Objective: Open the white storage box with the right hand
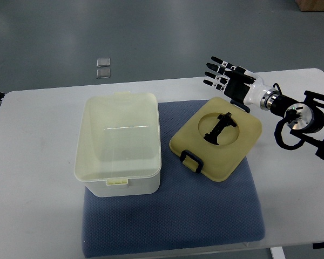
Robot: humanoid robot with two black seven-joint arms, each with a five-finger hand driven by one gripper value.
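At nine o'clock on the bench [38, 140] stands the white storage box [119, 143], on the left part of a blue mat [205, 216]. It looks open, its inside bare, though the pale glare makes that hard to confirm. Just beside it, near the centre, its cream lid [216, 139] lies flat on the mat, black handle up. So the opening step seems done; the next move calls only for clearing the arm away. At two o'clock the right robot hand [227, 78] hovers beyond the lid's far edge, fingers spread, holding and touching nothing.
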